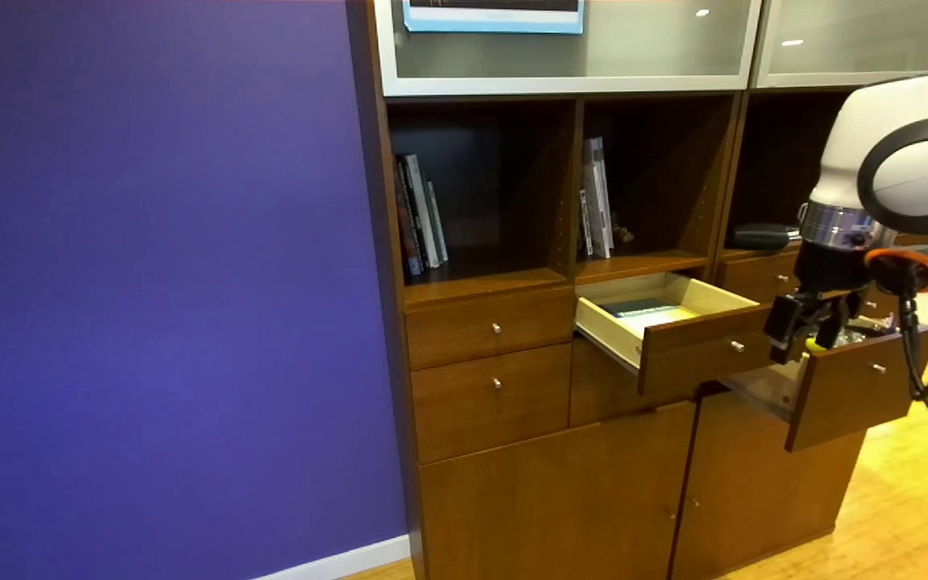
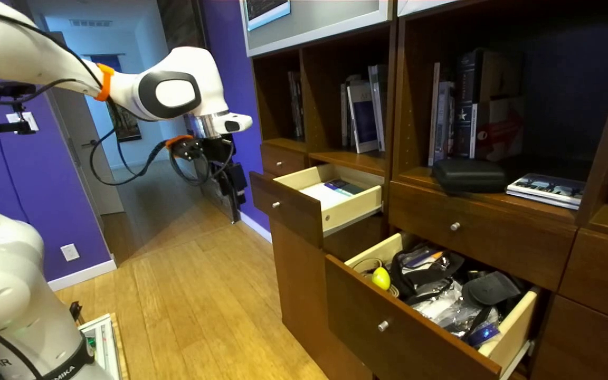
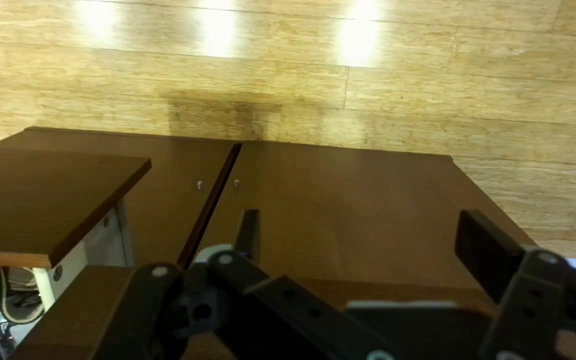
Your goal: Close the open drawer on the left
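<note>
The drawer stands pulled out, with a brown front (image 1: pixel 689 354), a small round knob and pale inner sides. It also shows in an exterior view (image 2: pixel 288 208), with papers and books inside. My gripper (image 1: pixel 805 342) hangs pointing down in front of the drawer front, near its right end in that view. It also shows in an exterior view (image 2: pixel 234 190), just beside the front; I cannot tell if they touch. In the wrist view the gripper (image 3: pixel 358 225) has its fingers wide apart with nothing between them. A brown panel at the bottom, seemingly the drawer front (image 3: pixel 93 295), is partly hidden by the fingers.
A deeper drawer (image 2: pixel 404 327) stands open lower and beside, full of bags, cables and a yellow-green ball (image 2: pixel 381 278). Its front (image 3: pixel 43 200) shows at the left in the wrist view. Cabinet doors (image 1: pixel 553 499) are below. Books (image 2: pixel 364 111) stand on the shelf above.
</note>
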